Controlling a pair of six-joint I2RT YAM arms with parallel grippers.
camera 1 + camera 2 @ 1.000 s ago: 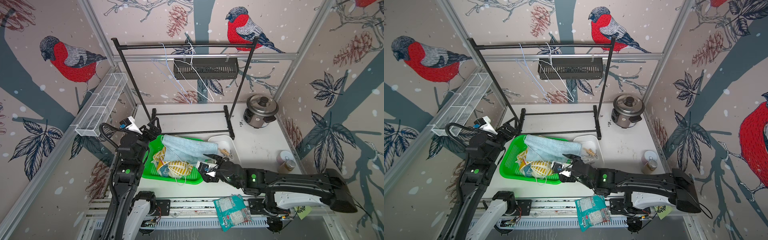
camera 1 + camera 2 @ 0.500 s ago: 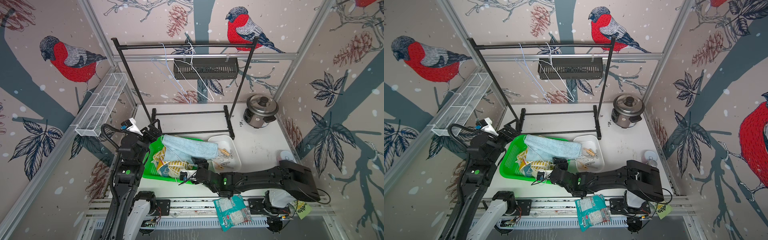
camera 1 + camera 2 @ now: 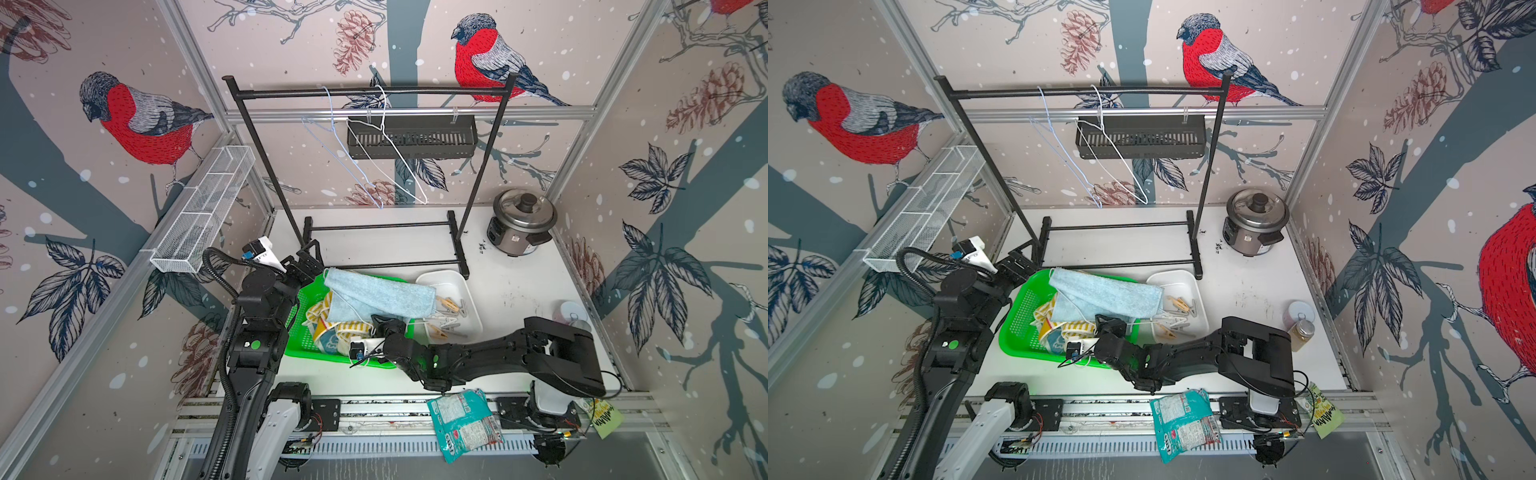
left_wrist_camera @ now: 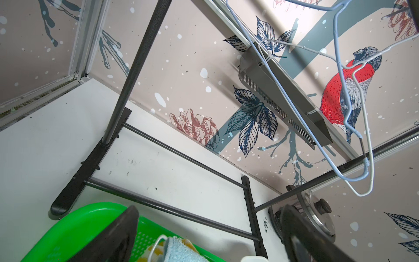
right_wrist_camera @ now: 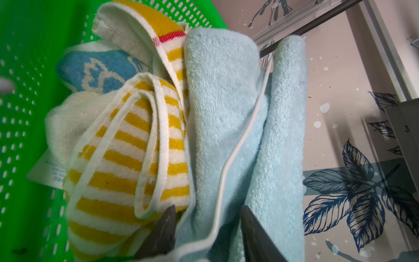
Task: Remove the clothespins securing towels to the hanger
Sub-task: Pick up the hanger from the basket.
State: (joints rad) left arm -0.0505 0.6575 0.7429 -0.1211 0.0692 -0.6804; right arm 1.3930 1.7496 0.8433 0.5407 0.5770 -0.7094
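Right wrist view first: what's new?

The right gripper has come from beside the tray to over the green basket. Its fingers are narrowing round the blue towel and a white hanger wire. Whether they bite yet, I cannot tell. Going for the blue towel, I'd judge.

Counts?

Three towels: blue, striped, teal. Roughly six loose clothespins overlap in the white tray. The left gripper is spread wide, empty. Two bare hangers hang on the far rack.
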